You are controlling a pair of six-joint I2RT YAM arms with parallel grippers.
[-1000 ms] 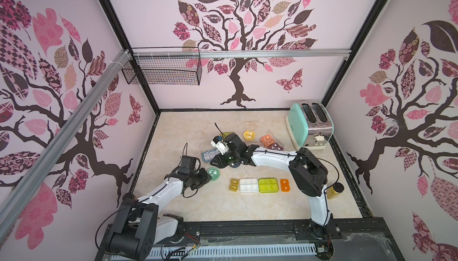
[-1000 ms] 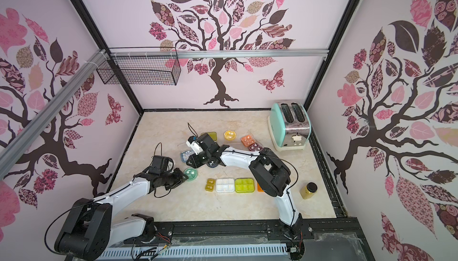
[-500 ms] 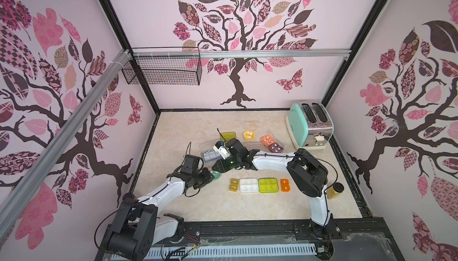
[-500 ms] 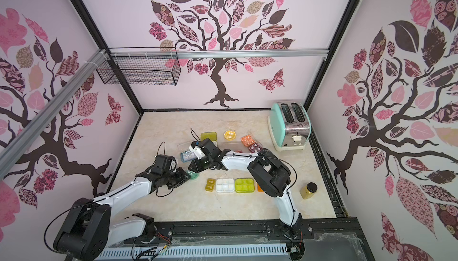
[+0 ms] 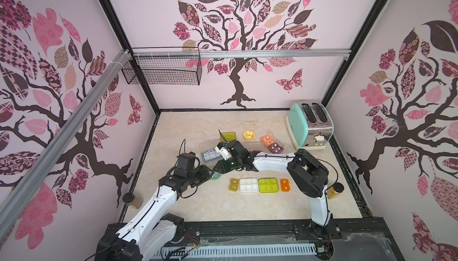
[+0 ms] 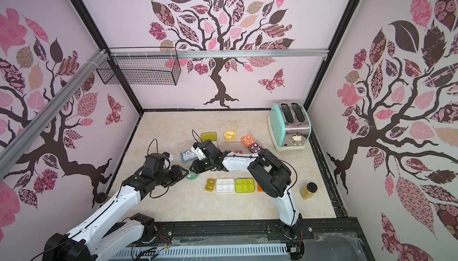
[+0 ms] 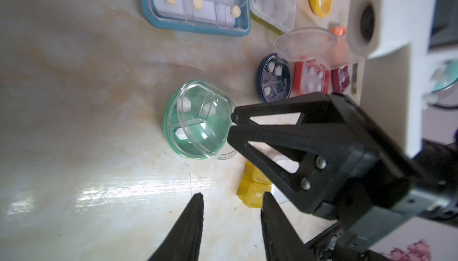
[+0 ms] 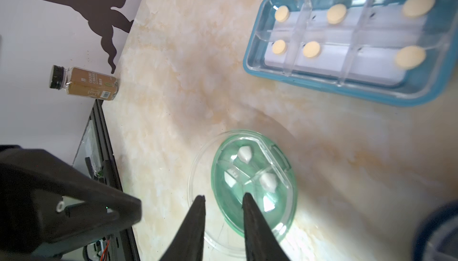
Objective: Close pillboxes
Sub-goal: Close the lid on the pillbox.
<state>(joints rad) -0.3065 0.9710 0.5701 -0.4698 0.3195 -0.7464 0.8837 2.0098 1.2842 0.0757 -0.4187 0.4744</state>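
Pillbox row (image 5: pixel 259 185) front centre; toaster (image 5: pixel 308 126) behind, right

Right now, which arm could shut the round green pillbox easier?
Probably the right: the right gripper has its tips at the clear lid of the green pillbox; the left gripper is farther off, open, with table between.

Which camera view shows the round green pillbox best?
The left wrist view: the whole round green pillbox is sharp, its clear lid tilted over the base. The right wrist view shows it close but partly hidden by the finger tips. In both top views only a small green edge shows.
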